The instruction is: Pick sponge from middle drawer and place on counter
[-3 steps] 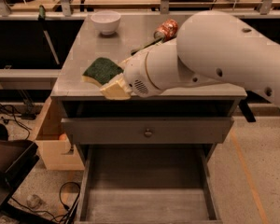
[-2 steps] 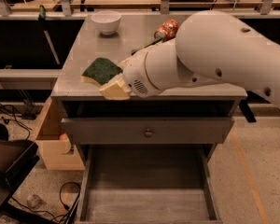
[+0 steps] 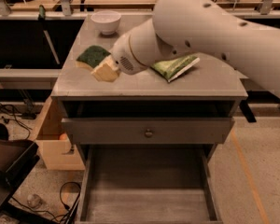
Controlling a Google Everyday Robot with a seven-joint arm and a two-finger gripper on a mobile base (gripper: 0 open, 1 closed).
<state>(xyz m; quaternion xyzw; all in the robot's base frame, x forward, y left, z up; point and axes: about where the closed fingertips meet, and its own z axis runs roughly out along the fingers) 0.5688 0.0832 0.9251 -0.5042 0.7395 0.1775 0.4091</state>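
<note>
The sponge [image 3: 92, 56], dark green on top with a pale yellow edge, is in the air over the left part of the counter [image 3: 144, 84], right against the beige tip of my gripper [image 3: 105, 71]. The gripper reaches in from the right at the end of the big white arm [image 3: 200, 27] and stays low over the counter. The sponge is held in my gripper. The middle drawer [image 3: 147, 190] is pulled out below, with its bare grey floor showing and nothing in it.
A light-green snack bag [image 3: 175, 66] lies on the counter under the arm. A white bowl [image 3: 106, 21] stands at the back left. A drawer front with a round knob [image 3: 148, 132] sits above the open drawer. A wooden box [image 3: 51, 139] and cables lie on the floor at left.
The gripper and the sponge have both shifted back and to the left over the counter. The arm has swung, uncovering the snack bag and hiding the reddish object at the back.
</note>
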